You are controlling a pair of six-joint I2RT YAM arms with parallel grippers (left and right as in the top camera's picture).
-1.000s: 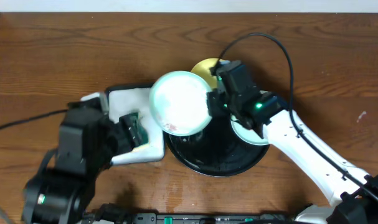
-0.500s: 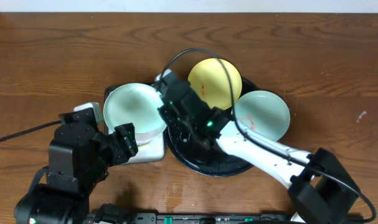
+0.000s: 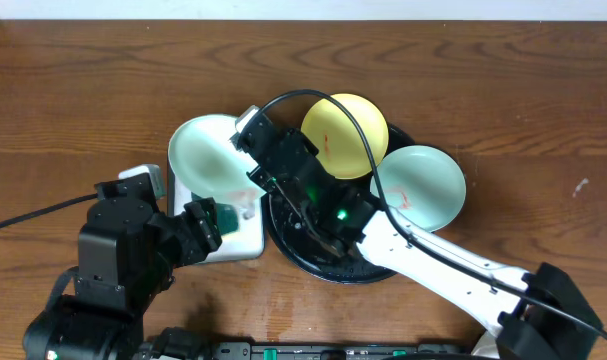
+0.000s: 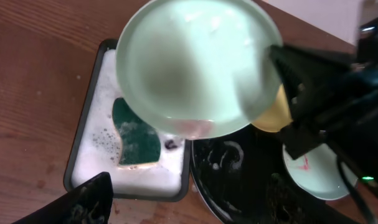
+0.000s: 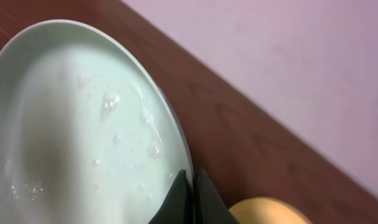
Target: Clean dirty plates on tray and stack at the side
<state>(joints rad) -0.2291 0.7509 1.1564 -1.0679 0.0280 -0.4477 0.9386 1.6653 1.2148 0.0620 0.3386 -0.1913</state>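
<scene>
Right wrist view shows my right hand [image 5: 190,184] clenched on the rim of the mint plate [image 5: 83,124], one finger on each face of the edge. The plate is tilted, and white suds cling inside it. Beyond its rim lies the brown desk [image 5: 238,137], with a bit of the yellow plate [image 5: 269,211] low in the picture.

From overhead, my right hand [image 3: 251,158] holds the mint plate [image 3: 208,155] raised over the far end of the white tray [image 3: 245,246], just left of the black tray [image 3: 313,258]. The left wrist view shows foam [image 4: 95,155] in that white tray [image 4: 68,177] and a green sponge [image 4: 136,134] lying in it, partly under the plate [image 4: 195,62]. A pinkish patch sits near the plate's lower edge.

My left hand [image 3: 208,222] hangs over the near end of the white tray, its fingers open.

The yellow plate [image 3: 345,135] rests on the black tray's far side, and the second mint plate [image 3: 420,185] just beside it overhangs the right rim. Both carry red smears.
</scene>
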